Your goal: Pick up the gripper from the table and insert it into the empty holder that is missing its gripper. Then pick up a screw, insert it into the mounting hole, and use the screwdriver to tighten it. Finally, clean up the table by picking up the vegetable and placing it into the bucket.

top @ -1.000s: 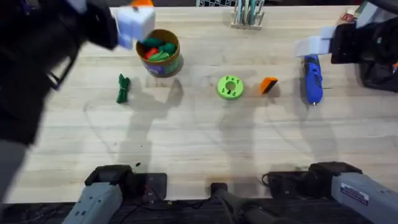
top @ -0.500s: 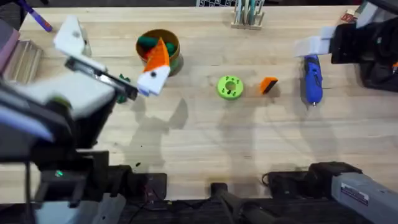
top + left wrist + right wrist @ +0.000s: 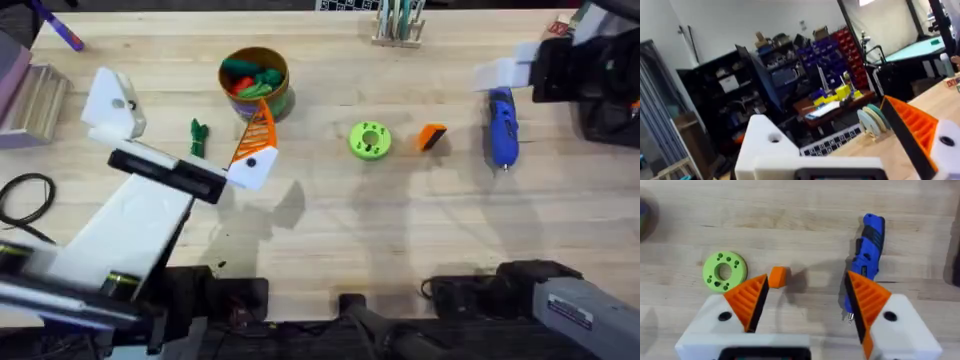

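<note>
Bucket [image 3: 255, 82] holds green and red toys; both tools [image 3: 185, 135] [image 3: 807, 297] spread, empty.

L arm's gripper [image 3: 180, 140] sits over the table's left part, jaws spread: one white mount carries an orange finger [image 3: 255, 135], the other is the bare holder [image 3: 112, 103]. Vegetable [image 3: 198, 137] lies between them on the wood. Bucket [image 3: 256, 82] just behind the orange finger. Mid-table: lime-green disc [image 3: 369, 139] w/ loose orange piece [image 3: 432, 136] beside it, screwdriver [image 3: 501, 125] farther right.
</note>
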`<action>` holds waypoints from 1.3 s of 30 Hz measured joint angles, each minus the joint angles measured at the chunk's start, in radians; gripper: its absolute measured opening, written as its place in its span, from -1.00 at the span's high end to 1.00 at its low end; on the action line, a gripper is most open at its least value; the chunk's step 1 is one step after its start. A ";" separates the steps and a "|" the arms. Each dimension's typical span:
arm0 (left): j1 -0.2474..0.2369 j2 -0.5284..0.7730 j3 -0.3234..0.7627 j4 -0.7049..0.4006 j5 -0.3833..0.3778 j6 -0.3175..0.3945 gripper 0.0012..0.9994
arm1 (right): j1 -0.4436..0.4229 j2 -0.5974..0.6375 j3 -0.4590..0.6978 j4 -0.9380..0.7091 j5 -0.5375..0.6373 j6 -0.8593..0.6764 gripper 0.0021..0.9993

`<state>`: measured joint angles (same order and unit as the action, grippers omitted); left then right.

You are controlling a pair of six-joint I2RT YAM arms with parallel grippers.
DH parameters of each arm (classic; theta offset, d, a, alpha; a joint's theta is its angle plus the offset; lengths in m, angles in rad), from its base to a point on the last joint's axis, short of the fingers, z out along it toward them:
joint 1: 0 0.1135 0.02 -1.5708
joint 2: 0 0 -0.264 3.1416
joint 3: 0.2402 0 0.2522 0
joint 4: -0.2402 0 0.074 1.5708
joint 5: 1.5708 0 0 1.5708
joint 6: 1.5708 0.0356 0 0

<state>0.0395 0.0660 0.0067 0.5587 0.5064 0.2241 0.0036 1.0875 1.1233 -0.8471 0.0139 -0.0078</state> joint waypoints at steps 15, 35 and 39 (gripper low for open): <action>0.000 -0.062 0.000 -0.054 0.007 0.000 -0.97 | 0.000 0.000 0.000 0.000 0.000 0.000 -0.87; 0.000 -0.062 0.000 -0.487 0.539 0.000 -0.97 | 0.000 0.000 0.000 0.000 0.000 0.000 -0.87; 0.000 -0.062 0.000 -0.523 0.587 0.000 -0.97 | 0.000 0.000 0.000 0.000 0.000 0.000 -0.87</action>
<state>0.0395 0.0044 0.0063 0.0355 1.0938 0.2244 0.0036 1.0875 1.1233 -0.8471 0.0143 -0.0078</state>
